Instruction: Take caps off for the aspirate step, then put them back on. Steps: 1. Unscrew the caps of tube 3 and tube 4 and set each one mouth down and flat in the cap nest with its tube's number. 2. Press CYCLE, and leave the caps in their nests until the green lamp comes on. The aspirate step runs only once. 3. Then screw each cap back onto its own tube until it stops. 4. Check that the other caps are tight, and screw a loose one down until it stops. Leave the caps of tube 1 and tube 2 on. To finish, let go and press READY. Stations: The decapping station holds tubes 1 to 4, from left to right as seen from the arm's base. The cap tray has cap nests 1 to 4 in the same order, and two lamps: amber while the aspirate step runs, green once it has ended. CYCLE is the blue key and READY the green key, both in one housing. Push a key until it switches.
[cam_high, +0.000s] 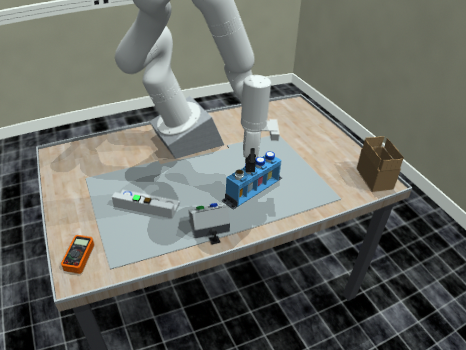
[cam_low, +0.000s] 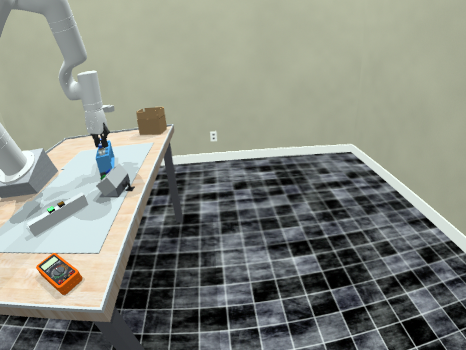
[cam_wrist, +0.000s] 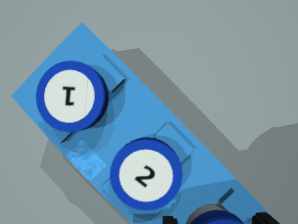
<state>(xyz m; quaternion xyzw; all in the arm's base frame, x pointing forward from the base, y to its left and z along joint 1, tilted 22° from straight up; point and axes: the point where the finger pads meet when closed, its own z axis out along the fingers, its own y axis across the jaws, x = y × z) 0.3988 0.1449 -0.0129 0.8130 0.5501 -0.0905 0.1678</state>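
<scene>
Pale wood-topped table (cam_high: 310, 117) (cam_low: 75, 295), bearing a flat grey-blue mat (cam_high: 300, 197) (cam_low: 85, 240), on black tiles (cam_high: 200, 310) (cam_low: 280, 240) with pale joints; drab olive walls (cam_high: 350, 50) (cam_low: 300, 70), white skirting (cam_high: 320, 95) (cam_low: 300, 151). On the mat, right of centre: one blue block-shaped tube rack (cam_high: 235, 187) (cam_low: 105, 162) (cam_wrist: 80, 42), leftmost tube uncapped; black-fingered gripper (cam_high: 251, 164) (cam_low: 101, 142) (cam_wrist: 216, 220), partly open around the third blue-rimmed cap (cam_wrist: 215, 217), unclamped. White cap tray (cam_high: 162, 209) (cam_low: 57, 220) at left, green lamp (cam_high: 136, 198) (cam_low: 51, 209) lit, one blue-and-white cap (cam_high: 127, 193) in its left end.
</scene>
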